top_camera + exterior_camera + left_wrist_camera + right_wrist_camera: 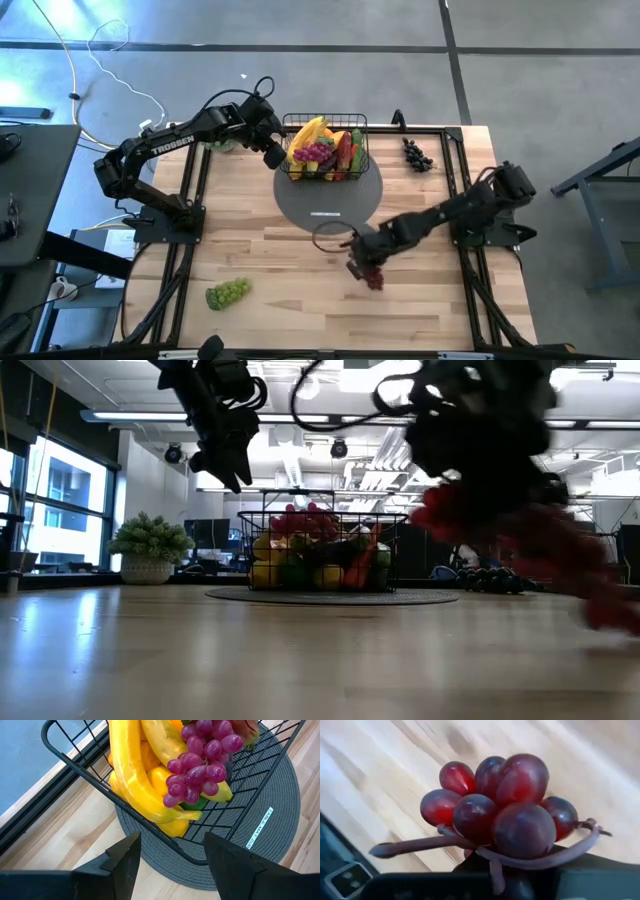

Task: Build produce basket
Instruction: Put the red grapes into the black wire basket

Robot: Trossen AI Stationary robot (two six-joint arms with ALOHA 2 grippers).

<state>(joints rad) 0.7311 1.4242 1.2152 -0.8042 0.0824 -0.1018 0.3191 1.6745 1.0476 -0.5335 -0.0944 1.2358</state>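
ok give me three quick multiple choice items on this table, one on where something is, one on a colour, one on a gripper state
1. Where do the green grapes lie?
A. in the basket
B. on the bare table near its front left
C. on the mat

2. What colour are the grapes at the right gripper?
A. red
B. green
C. black

3. How does the left gripper stand beside the basket?
A. shut on a banana
B. open, holding nothing
C. shut on the rim

Answers:
1 B, the high view shows them alone on the wood.
2 A, the right wrist view shows the red grapes.
3 B, the left wrist view shows its fingers apart.
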